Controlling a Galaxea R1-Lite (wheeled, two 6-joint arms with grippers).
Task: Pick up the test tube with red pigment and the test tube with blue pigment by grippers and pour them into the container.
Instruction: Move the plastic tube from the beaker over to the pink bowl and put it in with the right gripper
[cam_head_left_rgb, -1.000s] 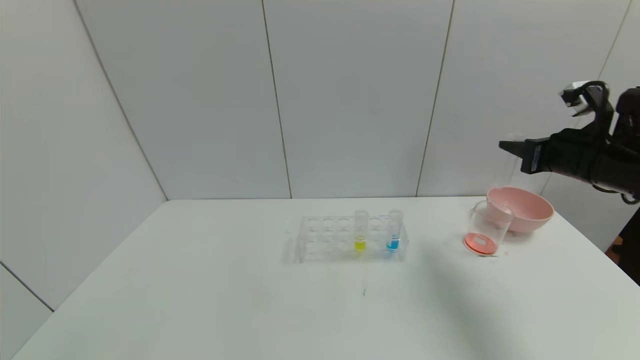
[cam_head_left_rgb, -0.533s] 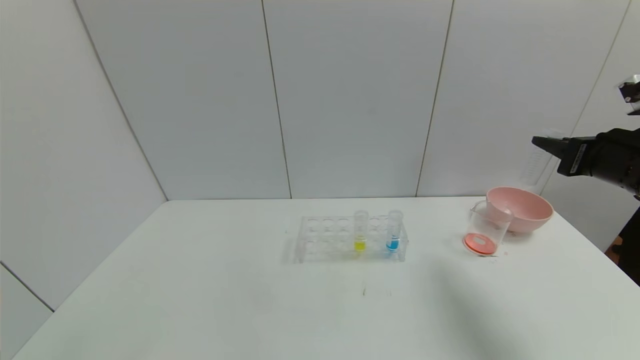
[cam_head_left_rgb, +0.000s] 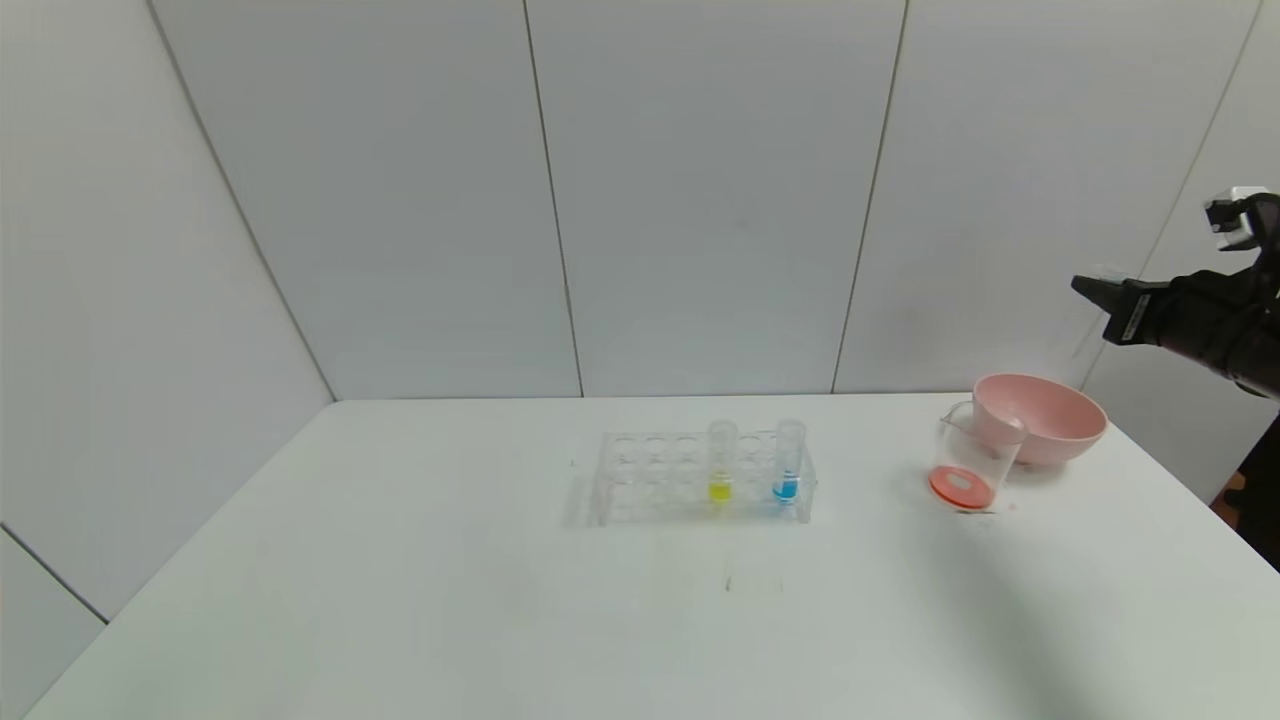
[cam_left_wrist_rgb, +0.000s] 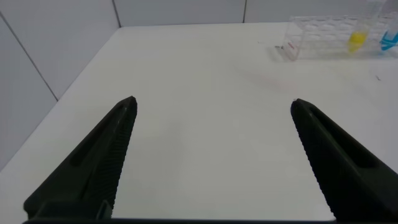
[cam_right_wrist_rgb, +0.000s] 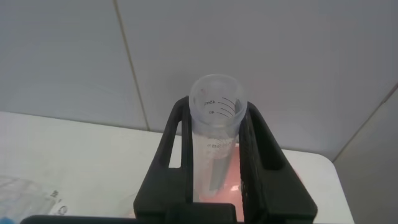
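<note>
My right gripper (cam_head_left_rgb: 1092, 288) is high at the far right, above the pink bowl (cam_head_left_rgb: 1045, 415). It is shut on a clear graduated test tube (cam_right_wrist_rgb: 214, 124) with no liquid visible in it. The container, a clear beaker (cam_head_left_rgb: 975, 450), stands in front of the bowl with red-orange liquid at its bottom. The test tube with blue pigment (cam_head_left_rgb: 788, 465) stands upright in the clear rack (cam_head_left_rgb: 650, 475), right of a yellow tube (cam_head_left_rgb: 721, 465). My left gripper (cam_left_wrist_rgb: 211, 106) is open and empty over bare table, far from the rack (cam_left_wrist_rgb: 323, 34).
The white table (cam_head_left_rgb: 500, 600) meets grey wall panels behind. The pink bowl touches or nearly touches the beaker near the table's right edge. The rack stands mid-table with several empty holes.
My right gripper has moved right, away from above the beaker, with the tube still in it. The beaker, rack and tubes have not moved.
</note>
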